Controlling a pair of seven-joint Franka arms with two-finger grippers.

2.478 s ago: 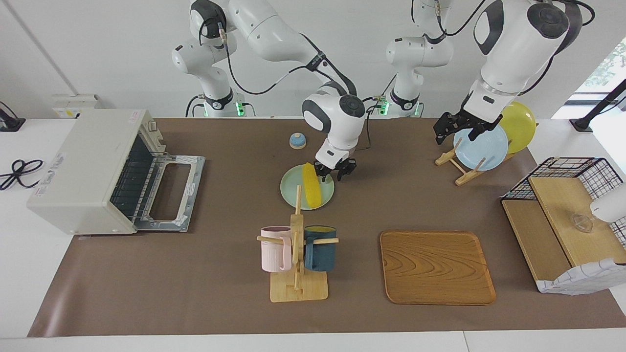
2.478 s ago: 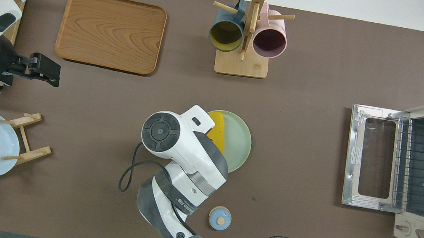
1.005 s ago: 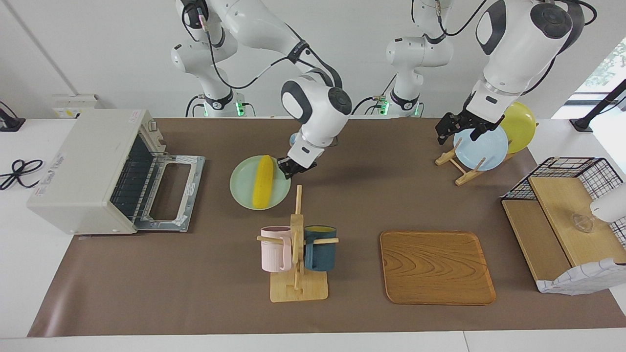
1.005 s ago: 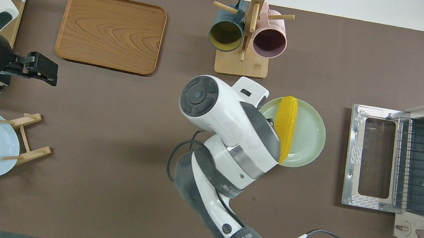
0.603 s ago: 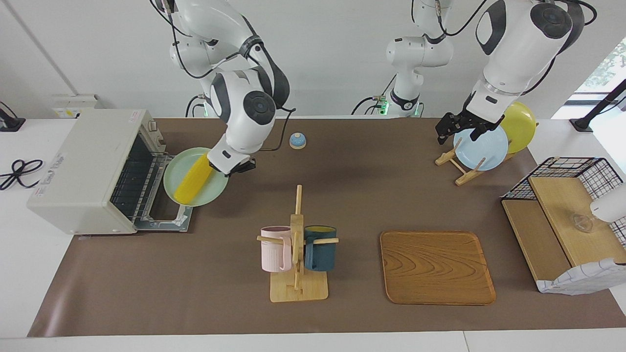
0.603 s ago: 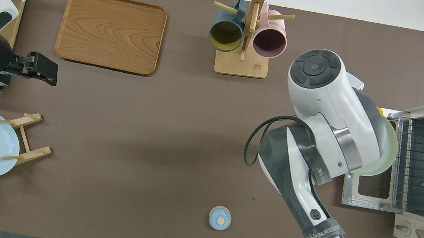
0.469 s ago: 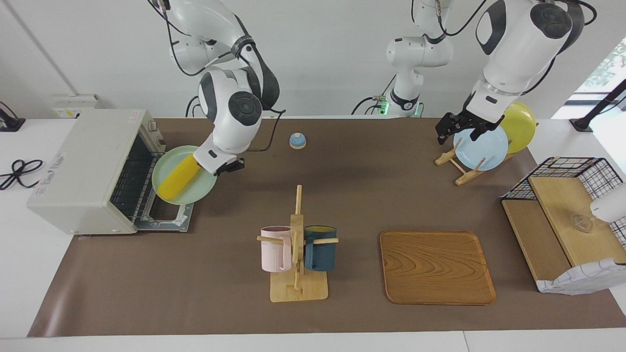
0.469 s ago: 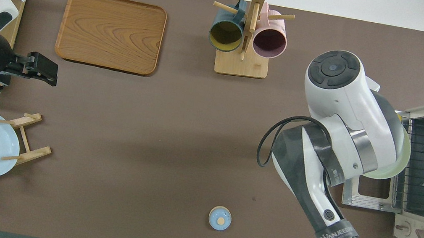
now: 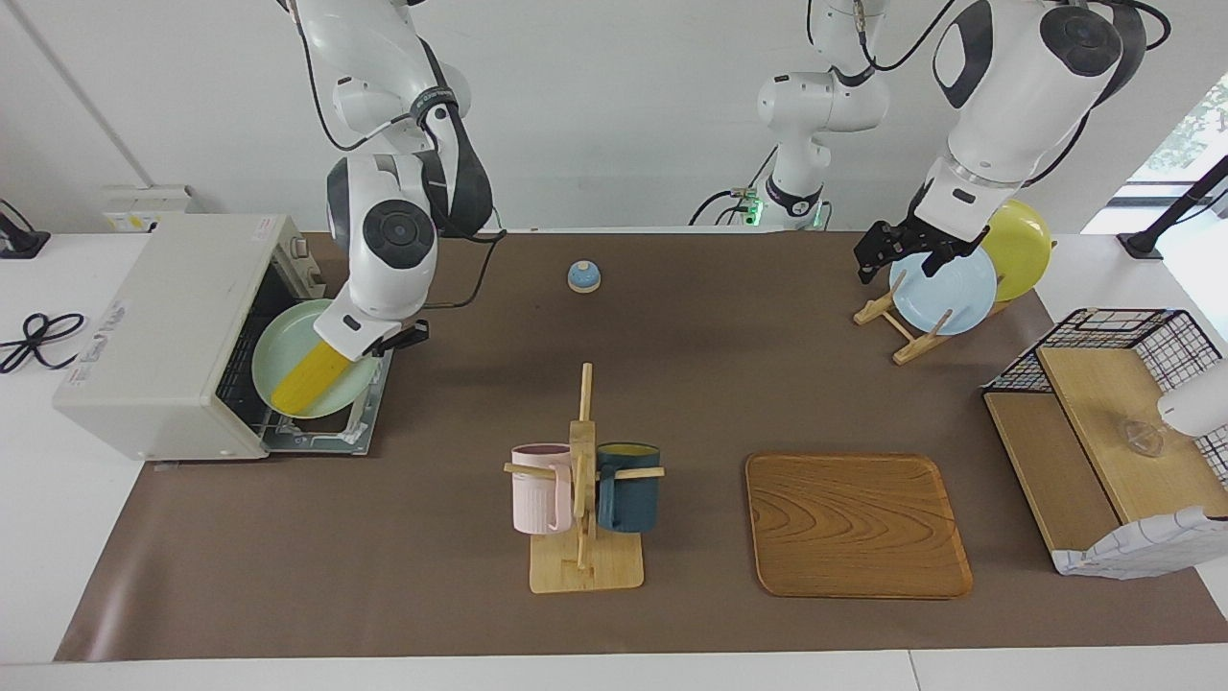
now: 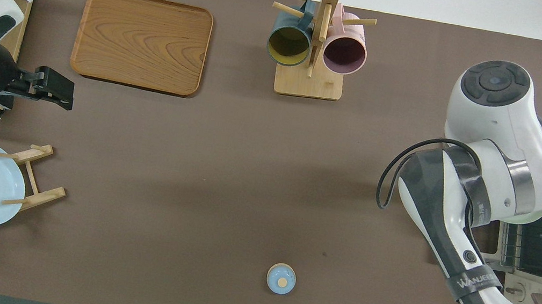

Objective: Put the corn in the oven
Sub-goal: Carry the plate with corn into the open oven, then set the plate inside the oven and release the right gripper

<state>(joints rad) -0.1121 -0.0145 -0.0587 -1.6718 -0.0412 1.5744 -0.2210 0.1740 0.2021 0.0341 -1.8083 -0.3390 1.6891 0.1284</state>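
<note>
Yellow ridged corn cob (image 9: 305,375) lies on a pale green plate (image 9: 278,357), gripped at its rim by the closed right gripper (image 9: 403,336), at the off-white toaster oven (image 9: 173,331) mouth, above its dropped door; not yet released inside. Left gripper (image 9: 887,250) waits wide open beside the plate rack (image 9: 897,326).

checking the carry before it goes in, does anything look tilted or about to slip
Yes. The pale green round plate, held at its rim by the shut right gripper over the open drop-down door of the off-white toaster oven, slopes toward the oven mouth. The bright yellow corn cob lies loose along that slope and could slide. Nothing else looks odd.
</note>
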